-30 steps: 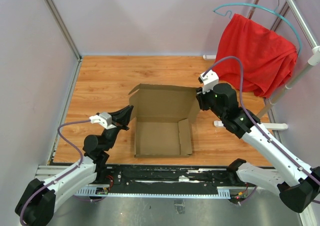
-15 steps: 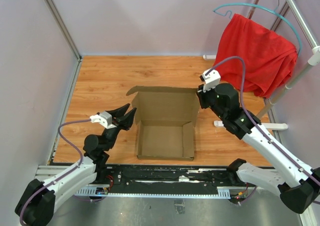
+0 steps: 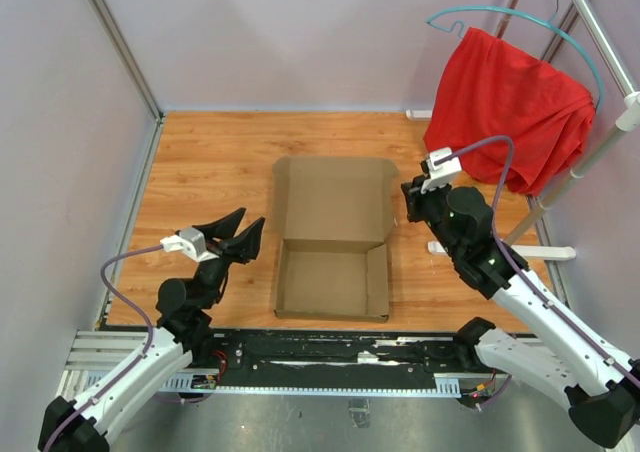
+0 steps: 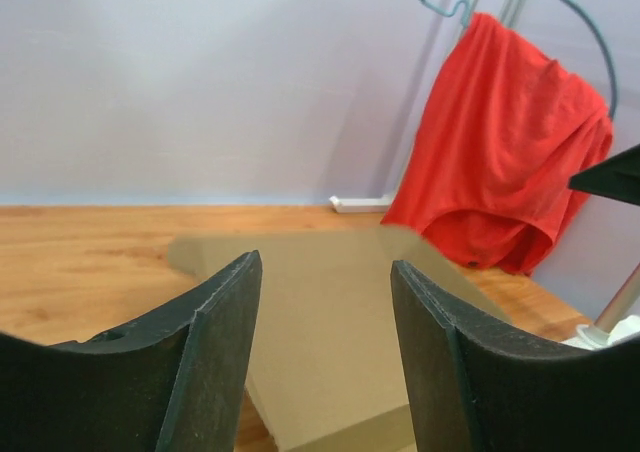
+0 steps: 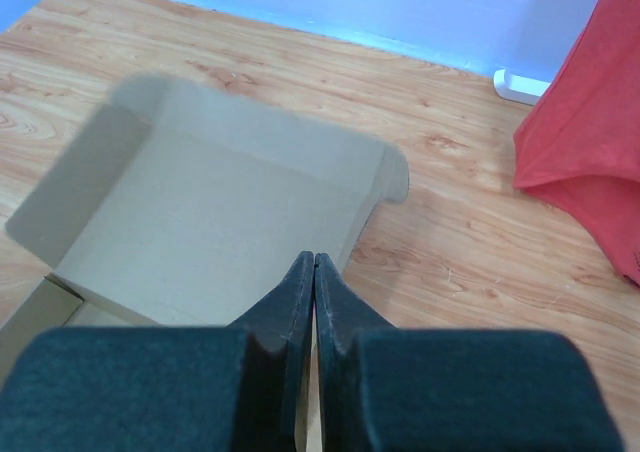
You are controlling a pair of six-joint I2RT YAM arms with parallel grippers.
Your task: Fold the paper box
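Note:
The paper box (image 3: 330, 284) is plain brown cardboard in the middle of the wooden table. Its shallow tray faces up with the side walls raised. The lid flap (image 3: 333, 197) leans back behind the tray. My left gripper (image 3: 240, 237) hangs open just left of the tray's left wall and touches nothing. In the left wrist view the box (image 4: 320, 322) shows between the spread fingers (image 4: 215, 342). My right gripper (image 3: 408, 208) is shut beside the lid's right edge. In the right wrist view its tips (image 5: 315, 262) meet over that edge of the lid (image 5: 220, 212), with no cardboard seen between them.
A red cloth (image 3: 510, 107) hangs on a teal hanger (image 3: 500, 17) from a metal rack (image 3: 600, 142) at the back right. The rack's white foot (image 3: 545, 252) lies on the table right of my right arm. Walls close in the left and back sides.
The lid flap has gone from raised to leaning further back. My left gripper opened and drew back to the left. My right gripper closed and stayed nearly in place.

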